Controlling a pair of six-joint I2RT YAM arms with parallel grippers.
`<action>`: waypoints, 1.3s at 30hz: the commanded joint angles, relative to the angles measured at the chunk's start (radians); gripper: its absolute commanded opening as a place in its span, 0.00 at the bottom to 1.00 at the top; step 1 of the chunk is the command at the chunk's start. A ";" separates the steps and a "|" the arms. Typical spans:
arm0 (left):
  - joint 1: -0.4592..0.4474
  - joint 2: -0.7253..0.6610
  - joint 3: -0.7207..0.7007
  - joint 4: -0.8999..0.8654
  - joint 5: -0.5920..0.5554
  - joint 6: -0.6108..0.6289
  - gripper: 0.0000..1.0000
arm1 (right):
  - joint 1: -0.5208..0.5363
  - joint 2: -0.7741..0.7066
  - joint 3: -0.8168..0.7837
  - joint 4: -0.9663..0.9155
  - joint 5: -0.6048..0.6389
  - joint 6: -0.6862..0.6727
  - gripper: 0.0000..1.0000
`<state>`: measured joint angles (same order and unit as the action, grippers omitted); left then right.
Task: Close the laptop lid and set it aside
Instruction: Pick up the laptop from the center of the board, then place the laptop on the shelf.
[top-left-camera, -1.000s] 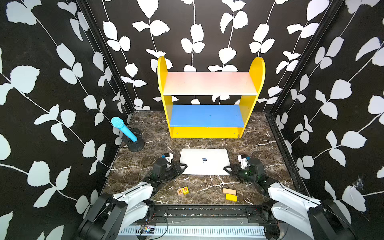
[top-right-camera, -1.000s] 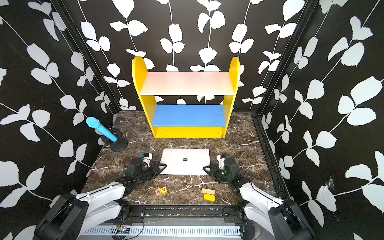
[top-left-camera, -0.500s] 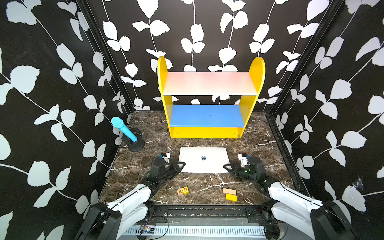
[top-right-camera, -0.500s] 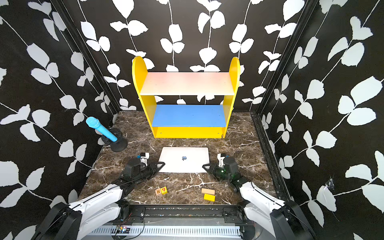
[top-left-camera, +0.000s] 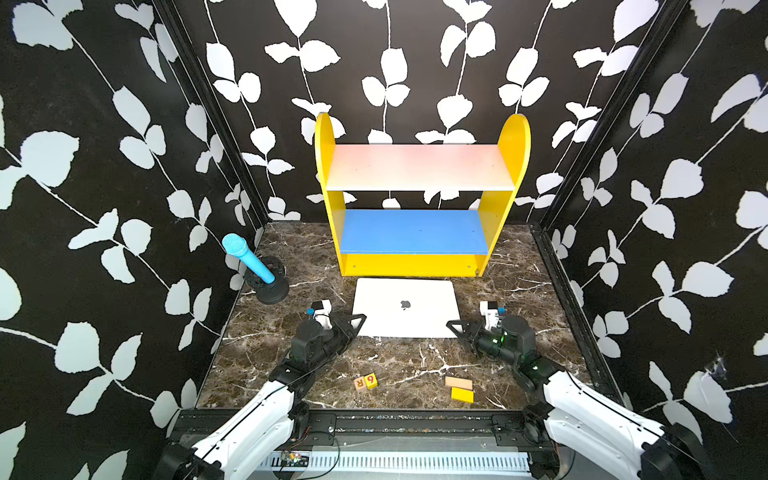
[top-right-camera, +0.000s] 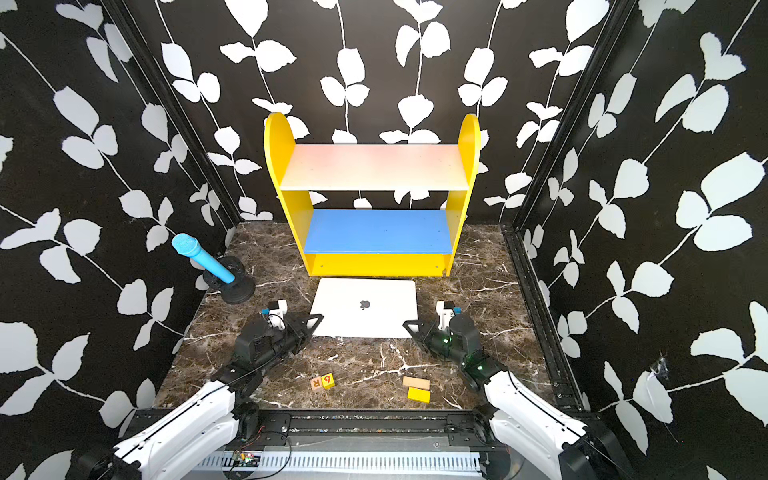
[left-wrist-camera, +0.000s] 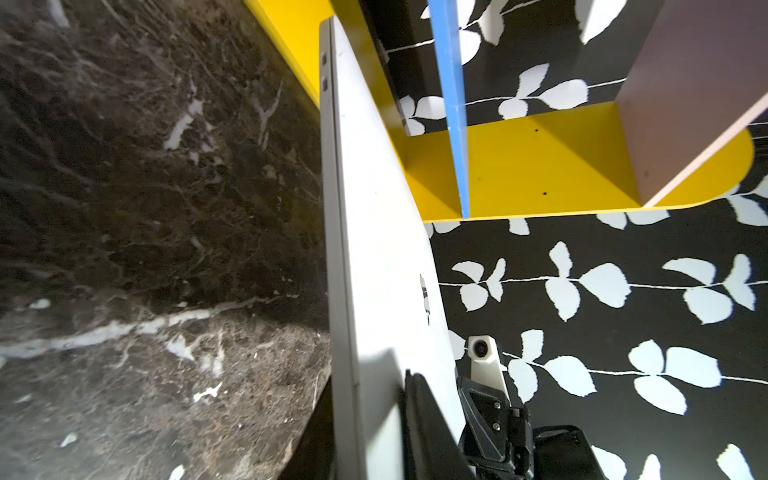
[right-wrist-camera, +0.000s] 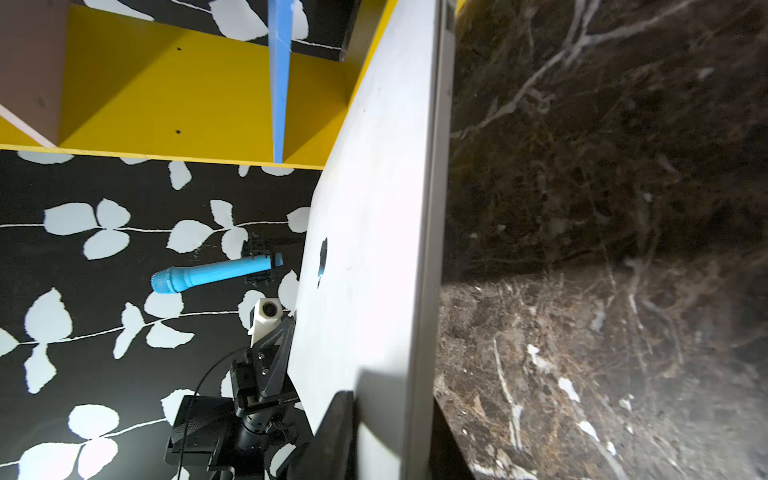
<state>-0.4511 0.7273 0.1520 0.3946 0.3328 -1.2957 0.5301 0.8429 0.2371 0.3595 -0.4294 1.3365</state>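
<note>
The laptop (top-left-camera: 405, 307) (top-right-camera: 365, 307) is held up above the marble table just in front of the yellow shelf, its lid (left-wrist-camera: 382, 249) (right-wrist-camera: 374, 208) shut and the dark logo facing up. My left gripper (top-left-camera: 358, 322) (top-right-camera: 316, 322) (left-wrist-camera: 365, 399) is shut on its front left corner, one finger on the lid and the other under the base. At the front right corner, my right gripper (top-left-camera: 453, 326) (top-right-camera: 409, 326) (right-wrist-camera: 390, 415) is shut on it the same way. The screen and keyboard are hidden.
A yellow shelf (top-left-camera: 415, 262) with a blue board stands right behind the laptop. To the left stands a blue microphone (top-left-camera: 247, 257) in a black stand. Two letter blocks (top-left-camera: 365, 381), a wooden block (top-left-camera: 459, 381) and a yellow block (top-left-camera: 462, 395) lie near the front edge.
The laptop has risen higher above the table with both grippers on its front corners. Both pairs of jaws have narrowed onto it.
</note>
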 joint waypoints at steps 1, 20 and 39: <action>-0.021 -0.047 0.030 0.133 0.035 0.035 0.07 | 0.027 -0.032 0.051 0.098 0.011 -0.045 0.00; -0.021 -0.043 0.121 0.163 0.012 0.027 0.00 | 0.039 -0.053 0.125 0.102 0.035 -0.033 0.00; -0.021 0.029 0.265 0.173 0.041 0.035 0.00 | 0.039 -0.051 0.235 0.024 0.029 -0.070 0.00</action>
<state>-0.4496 0.7628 0.3458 0.4473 0.2703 -1.3533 0.5430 0.7975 0.4225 0.3412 -0.3210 1.3739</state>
